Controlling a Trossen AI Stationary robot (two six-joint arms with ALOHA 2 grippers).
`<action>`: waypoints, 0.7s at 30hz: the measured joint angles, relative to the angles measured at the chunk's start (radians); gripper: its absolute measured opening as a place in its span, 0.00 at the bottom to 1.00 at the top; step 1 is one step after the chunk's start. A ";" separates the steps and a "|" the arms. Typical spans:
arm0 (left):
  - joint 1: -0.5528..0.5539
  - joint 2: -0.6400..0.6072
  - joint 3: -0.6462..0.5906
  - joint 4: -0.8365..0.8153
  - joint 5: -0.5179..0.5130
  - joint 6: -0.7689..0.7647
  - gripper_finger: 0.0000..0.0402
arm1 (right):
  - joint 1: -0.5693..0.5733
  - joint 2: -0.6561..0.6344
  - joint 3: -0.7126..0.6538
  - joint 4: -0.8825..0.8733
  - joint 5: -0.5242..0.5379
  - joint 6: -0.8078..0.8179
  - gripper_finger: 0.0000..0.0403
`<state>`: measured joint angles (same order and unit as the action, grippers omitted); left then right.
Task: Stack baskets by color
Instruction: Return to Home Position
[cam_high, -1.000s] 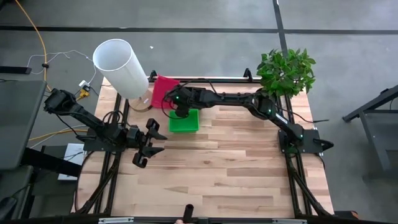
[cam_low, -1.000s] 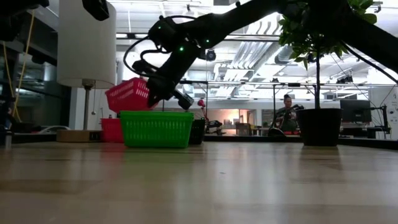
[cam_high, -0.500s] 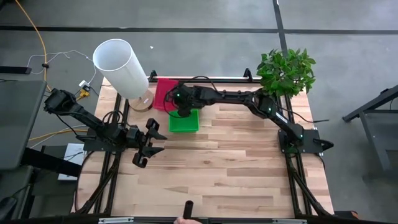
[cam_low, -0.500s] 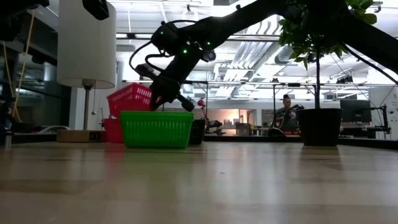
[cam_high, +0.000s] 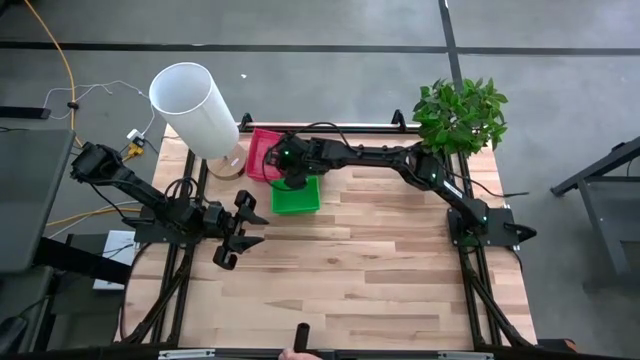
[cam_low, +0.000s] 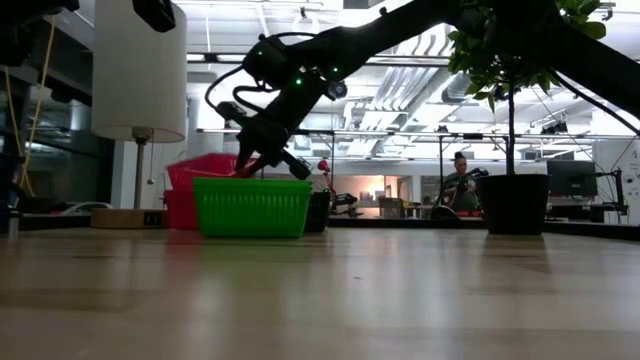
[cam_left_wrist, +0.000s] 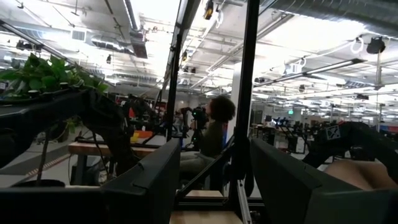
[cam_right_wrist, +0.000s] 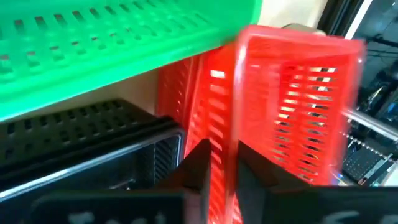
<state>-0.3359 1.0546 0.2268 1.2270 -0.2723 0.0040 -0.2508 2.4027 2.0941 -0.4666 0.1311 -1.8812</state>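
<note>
A pink-red basket sits at the table's far left-centre, on top of another pink-red basket. My right gripper reaches over from the right and is shut on its wall. A green basket stands on the table just nearer than it. In the right wrist view a black basket shows beside the red one, under the green rim. My left gripper waits open above the table's left side, its fingers pointing into the room. My right gripper pinches the upper pink-red basket's side wall, the one toward the green basket, with one finger inside and one outside. The fingers slant down from the table's right. The basket lies about level, resting in the lower pink-red basket.
A tall white cylinder stands at the far left, close beside the pink-red baskets. A potted plant stands at the far right. The near half of the wooden table is bare.
My right gripper has tipped downward and sunk a little. The pink-red basket, lifted and tilted a second ago, has come down level onto the other pink-red basket behind the green one.
</note>
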 joint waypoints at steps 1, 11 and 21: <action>0.000 0.000 0.000 0.000 0.000 0.000 0.46 | 0.001 0.000 0.000 0.000 -0.005 0.005 0.13; 0.000 0.000 0.000 -0.004 0.000 0.000 0.46 | 0.018 0.000 0.000 0.025 0.037 0.086 0.43; 0.000 0.000 0.000 -0.004 0.000 0.000 0.46 | 0.054 -0.054 -0.001 -0.038 0.296 0.300 0.48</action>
<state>-0.3357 1.0546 0.2268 1.2232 -0.2722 0.0040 -0.1965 2.3490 2.0930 -0.5047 0.4271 -1.5807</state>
